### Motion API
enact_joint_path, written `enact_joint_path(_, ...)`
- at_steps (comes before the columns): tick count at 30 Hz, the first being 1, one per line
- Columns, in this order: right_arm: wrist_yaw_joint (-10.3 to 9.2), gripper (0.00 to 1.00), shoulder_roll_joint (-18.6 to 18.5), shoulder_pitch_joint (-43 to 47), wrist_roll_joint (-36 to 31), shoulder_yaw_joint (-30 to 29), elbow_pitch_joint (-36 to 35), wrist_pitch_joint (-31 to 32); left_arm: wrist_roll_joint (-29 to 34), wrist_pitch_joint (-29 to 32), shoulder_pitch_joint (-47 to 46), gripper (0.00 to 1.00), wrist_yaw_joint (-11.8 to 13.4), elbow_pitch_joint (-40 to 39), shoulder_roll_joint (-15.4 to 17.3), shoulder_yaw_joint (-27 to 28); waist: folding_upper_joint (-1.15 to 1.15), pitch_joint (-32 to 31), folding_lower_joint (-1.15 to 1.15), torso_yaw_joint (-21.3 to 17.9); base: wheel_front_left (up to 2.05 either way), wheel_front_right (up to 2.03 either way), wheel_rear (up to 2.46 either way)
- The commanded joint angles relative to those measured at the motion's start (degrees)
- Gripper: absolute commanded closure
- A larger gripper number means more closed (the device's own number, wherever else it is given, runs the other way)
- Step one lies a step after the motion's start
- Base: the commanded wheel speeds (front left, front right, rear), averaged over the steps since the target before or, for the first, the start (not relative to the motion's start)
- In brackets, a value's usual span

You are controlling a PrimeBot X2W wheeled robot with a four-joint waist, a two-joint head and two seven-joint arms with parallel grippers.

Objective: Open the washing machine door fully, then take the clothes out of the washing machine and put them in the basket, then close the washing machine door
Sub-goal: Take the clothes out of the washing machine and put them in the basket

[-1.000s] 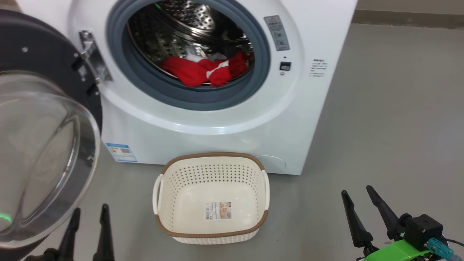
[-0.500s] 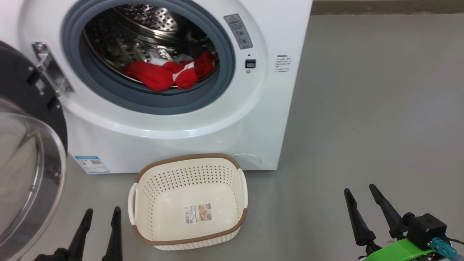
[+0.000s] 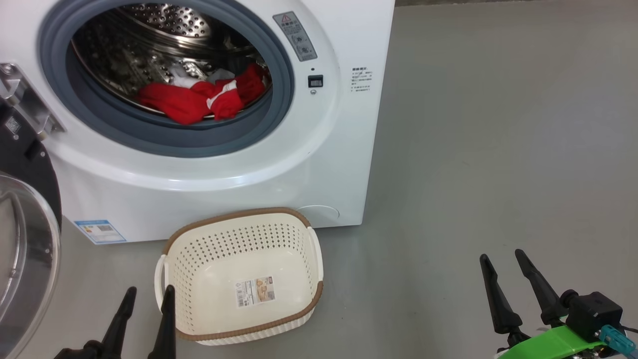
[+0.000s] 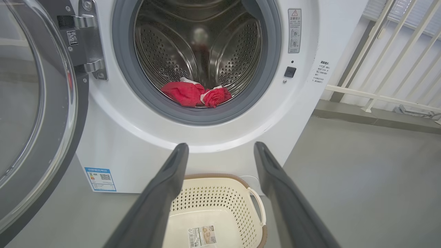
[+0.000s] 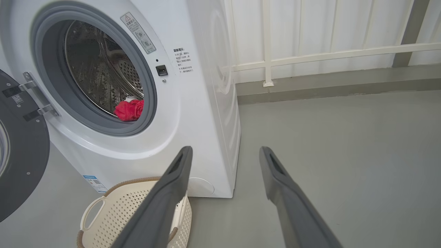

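The white washing machine [image 3: 319, 164] [image 4: 310, 103] [image 5: 203, 113] stands open ahead. Its door [image 3: 25, 239] [image 4: 38, 103] [image 5: 20, 162] hangs swung out on the left, glass bowl towards me. Red clothes [image 3: 199, 97] [image 4: 194, 94] [image 5: 129, 109] with white trim lie at the front of the steel drum. The cream basket [image 3: 239, 271] [image 4: 220, 206] [image 5: 131, 206] sits empty on the floor before the machine. My left gripper [image 3: 148, 291] [image 4: 221, 148] is open beside the basket's left handle. My right gripper [image 3: 501, 257] [image 5: 225, 151] is open over bare floor to the right.
Grey floor [image 3: 498, 149] spreads to the right of the machine. A white railing [image 5: 327, 55] and pale wall stand behind it. A blue label [image 3: 99, 232] is stuck low on the machine's front.
The head camera has swung right, so machine, door and basket have shifted left in its view. Both grippers stay open but have moved a little way.
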Motion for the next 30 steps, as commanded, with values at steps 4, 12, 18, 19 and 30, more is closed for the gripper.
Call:
enact_joint_path(4, 0.43, 0.00, -0.55, -0.38, -0.43, 0.57, -1.64, -0.54, 0.14, -0.23, -2.01, 0.00, -0.31, -1.51, 0.86, 1.73, 0.00, 0.48, 0.00, -0.05, 0.00, 0.00, 0.00)
enact_joint_path(12, 0.43, 0.00, -0.50, -0.60, -0.54, 0.42, -1.68, -0.54, -0.23, -0.23, -2.17, 0.00, -0.31, -1.77, 0.97, 1.25, 0.00, 0.50, 0.00, 0.18, 0.00, 0.00, 0.00)
enact_joint_path(18, 0.43, 0.00, -0.49, -0.95, -0.53, 0.51, -1.75, -0.54, -0.12, -0.23, -2.50, 0.00, -0.31, -2.06, 1.17, 1.07, 0.00, 0.83, 0.00, 0.26, 0.01, -0.01, 0.01)
enact_joint_path(19, 0.43, 0.00, -0.49, -1.02, -0.53, 0.52, -1.74, -0.54, -0.14, -0.23, -2.54, 0.00, -0.31, -2.15, 1.19, 0.99, 0.00, 0.90, 0.00, 0.26, 0.19, -0.21, 0.02)
enact_joint_path(30, 0.43, 0.00, -0.25, -1.51, -0.67, 0.52, -1.60, -0.54, -0.75, -0.23, -3.25, 0.00, -0.31, -2.38, 1.60, 0.51, 0.00, 1.44, 0.00, 0.37, 0.86, -0.86, 0.00)
